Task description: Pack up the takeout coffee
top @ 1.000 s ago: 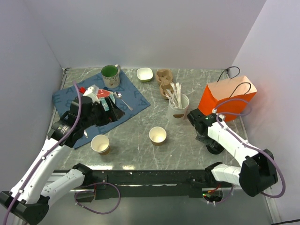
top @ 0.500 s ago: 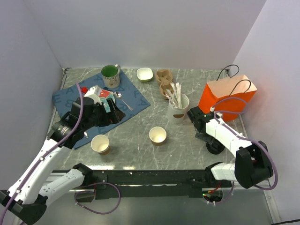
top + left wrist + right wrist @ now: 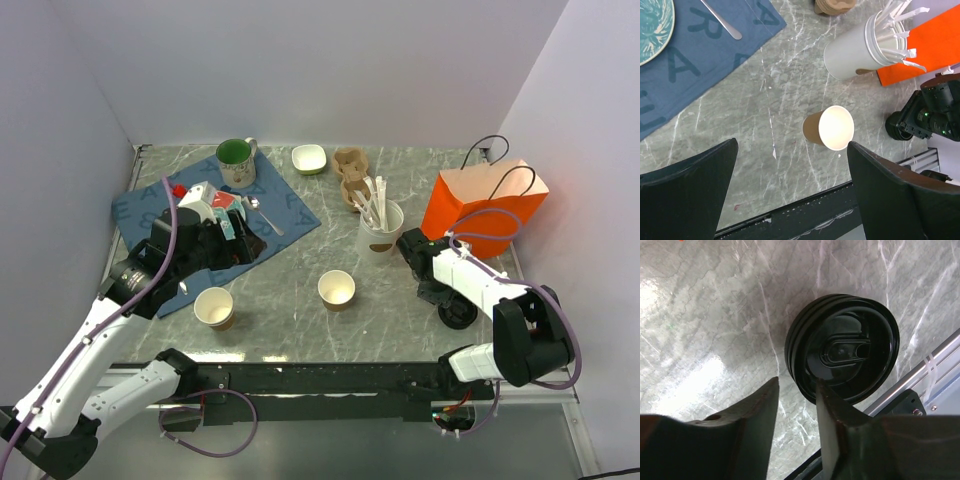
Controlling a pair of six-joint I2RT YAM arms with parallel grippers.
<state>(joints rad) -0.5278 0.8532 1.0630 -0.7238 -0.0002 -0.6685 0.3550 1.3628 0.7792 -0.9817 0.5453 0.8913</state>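
Observation:
No lidded brown cup is in view. Two lidless paper cups stand on the marble, one [image 3: 336,289] at the middle, also in the left wrist view [image 3: 832,128], and one [image 3: 214,308] at the left. A black lid [image 3: 458,314], stacked rims showing, lies at the near right, and I cannot tell whether a cup is under it. My right gripper [image 3: 432,288] hangs just left of it, fingers a little apart and empty; in the right wrist view [image 3: 796,382] one finger overlaps the lid [image 3: 845,350] at its rim. My left gripper [image 3: 235,245] is wide open and empty [image 3: 792,150].
An orange paper bag [image 3: 485,205] stands open at the right. A white cup of stirrers [image 3: 380,232] stands beside it. A cardboard carrier [image 3: 351,172], white bowl [image 3: 309,158] and green mug [image 3: 236,160] are at the back. A blue mat [image 3: 290,205] lies at the left.
My right arm has folded in and its gripper has shifted slightly down and left beside the black lid. The left arm has barely moved.

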